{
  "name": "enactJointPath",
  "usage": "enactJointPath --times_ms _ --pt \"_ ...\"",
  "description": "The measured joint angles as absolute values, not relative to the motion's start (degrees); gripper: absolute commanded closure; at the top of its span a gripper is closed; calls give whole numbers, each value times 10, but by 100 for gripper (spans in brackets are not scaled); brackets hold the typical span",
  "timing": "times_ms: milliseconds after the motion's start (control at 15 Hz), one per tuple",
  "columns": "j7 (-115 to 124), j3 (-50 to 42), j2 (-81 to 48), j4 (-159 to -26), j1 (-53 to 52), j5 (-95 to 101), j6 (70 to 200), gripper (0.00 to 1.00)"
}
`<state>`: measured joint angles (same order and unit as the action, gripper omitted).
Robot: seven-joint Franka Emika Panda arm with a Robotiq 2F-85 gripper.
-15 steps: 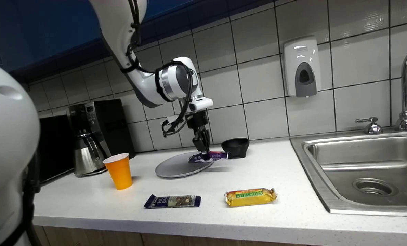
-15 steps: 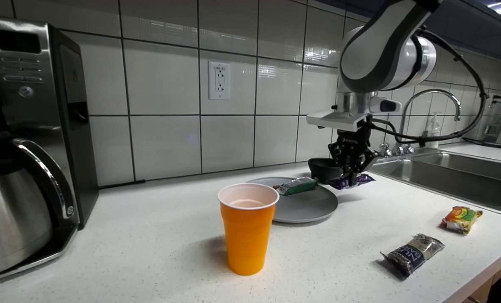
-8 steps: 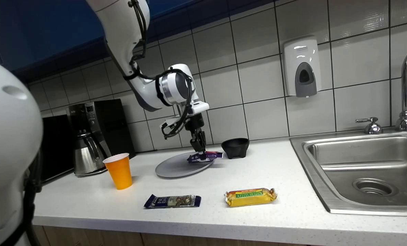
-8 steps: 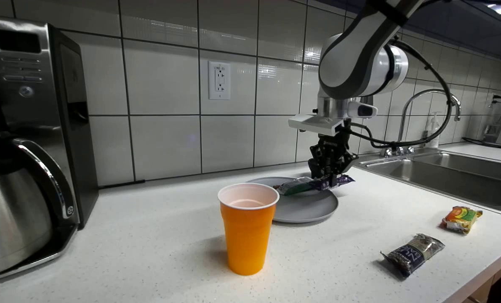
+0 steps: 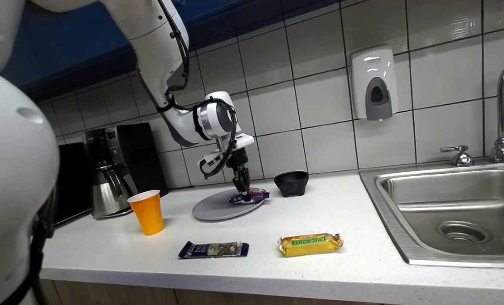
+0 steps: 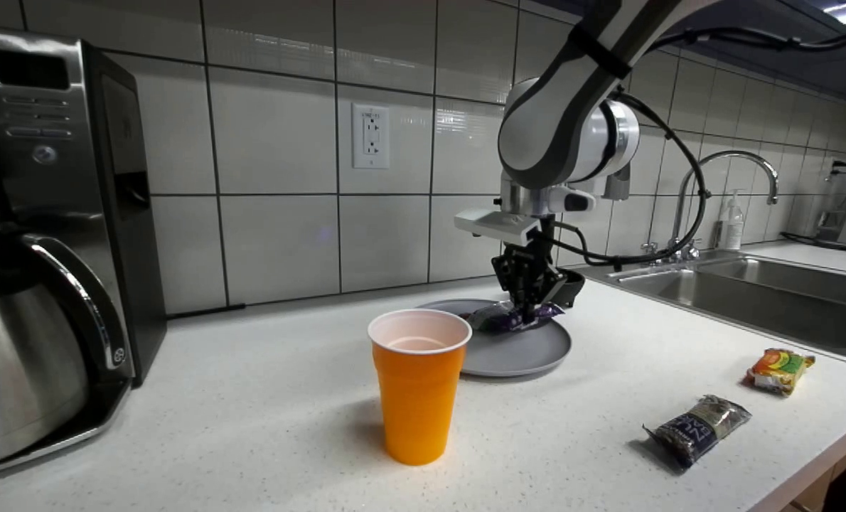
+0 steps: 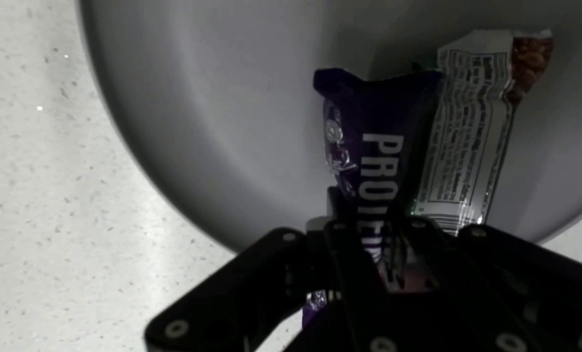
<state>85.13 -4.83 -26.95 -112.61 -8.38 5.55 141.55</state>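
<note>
Gripper (image 6: 528,315) pinches purple protein bar (image 7: 384,117) over plate's (image 7: 212,107) edge; wrapped bar (image 7: 467,146) lies alongside. Black bowl (image 5: 291,183) stands near speckled counter's (image 5: 341,212) rear edge, nut bar (image 5: 214,250) near front; tiled wall (image 5: 319,97) behind.

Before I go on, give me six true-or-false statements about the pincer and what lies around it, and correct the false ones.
1. The pincer is closed on a purple bar. True.
2. The orange cup lies on its side. False: the orange cup stands upright.
3. A second wrapped bar lies on the gray plate. True.
4. The yellow-wrapped bar also lies on the gray plate. False: the yellow-wrapped bar lies on the counter, apart from the plate.
5. The black bowl stands on the counter. True.
6. The nut bar touches the yellow-wrapped bar. False: the nut bar lies apart from it.
</note>
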Motion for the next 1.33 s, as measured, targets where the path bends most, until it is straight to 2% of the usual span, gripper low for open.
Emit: enactJointPath --times_ms 200,267,333,867,1333 --pt "851 -48 -289 -1110 -88 55 1414 95" --pt "851 -48 -291 -1105 -89 55 1412 58" --pt "851 -48 -292 -1102 -89 55 1411 58" --pt "828 -38 -278 -1101 -91 36 1409 1" --pt "793 -31 -202 -1167 -91 24 1410 0"
